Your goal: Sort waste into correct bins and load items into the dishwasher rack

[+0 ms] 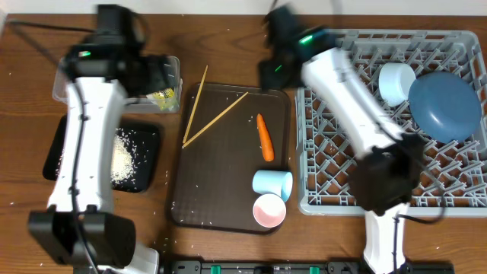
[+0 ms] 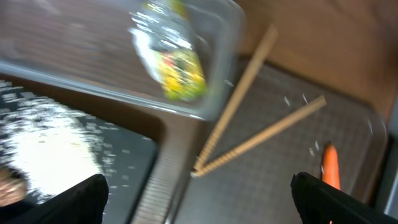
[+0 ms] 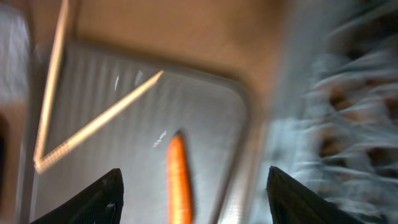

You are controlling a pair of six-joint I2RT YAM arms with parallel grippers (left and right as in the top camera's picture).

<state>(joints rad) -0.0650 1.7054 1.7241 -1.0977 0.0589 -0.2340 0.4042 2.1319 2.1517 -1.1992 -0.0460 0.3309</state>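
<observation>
My left gripper (image 1: 158, 76) hangs open and empty over the clear tub (image 1: 67, 90), which holds the yellow-green wrapper (image 1: 163, 99) (image 2: 169, 61). Loose rice (image 1: 122, 156) (image 2: 43, 146) lies in the black tray (image 1: 148, 133). Over the far right corner of the brown serving tray (image 1: 221, 205), my right gripper (image 1: 274, 72) (image 3: 193, 199) is open; the orange carrot (image 1: 265, 137) (image 3: 179, 180) lies flat below its spread fingers. Also on that tray are crossed chopsticks (image 1: 204, 114), a tipped light blue cup (image 1: 272, 183) and a pink cup (image 1: 269, 210). The grey rack (image 1: 327, 190) holds the dark blue plate (image 1: 445, 103) and light blue bowl (image 1: 396, 82).
Stray rice grains dot the serving tray's far part and the wooden table (image 1: 228, 38) beside it. The rack fills the right side, close against the serving tray's right edge. Both white arms reach in from the near edge.
</observation>
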